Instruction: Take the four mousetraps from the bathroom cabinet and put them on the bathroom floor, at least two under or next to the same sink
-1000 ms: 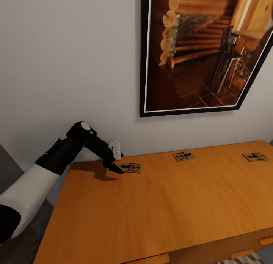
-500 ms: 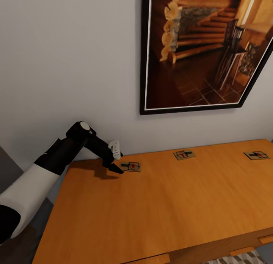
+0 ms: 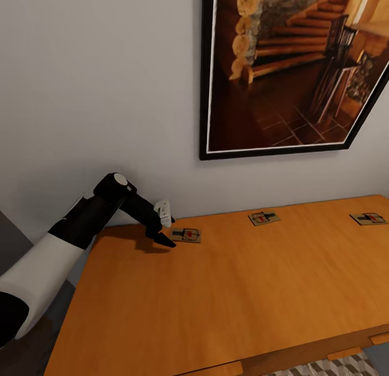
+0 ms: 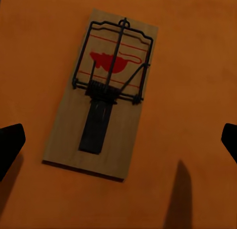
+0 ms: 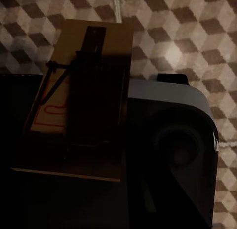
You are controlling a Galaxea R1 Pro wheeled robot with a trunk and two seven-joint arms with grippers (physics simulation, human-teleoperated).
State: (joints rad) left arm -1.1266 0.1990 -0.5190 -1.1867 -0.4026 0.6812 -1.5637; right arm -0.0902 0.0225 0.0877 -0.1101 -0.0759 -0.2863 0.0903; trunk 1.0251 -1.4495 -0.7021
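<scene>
Black fingertips of the left end effector (image 3: 166, 242) are spreading wide beside the nearest mousetrap (image 4: 103, 91) on the cabinet (image 3: 227, 300) surface, barely shifting over the last second; two more traps (image 3: 264, 217) are waiting beyond. Right end effector is gripping another mousetrap (image 5: 84, 91) above the bathroom floor (image 5: 197, 41).

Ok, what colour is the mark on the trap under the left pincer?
Red, on the tan mousetrap; clearest in the left wrist view.
</scene>
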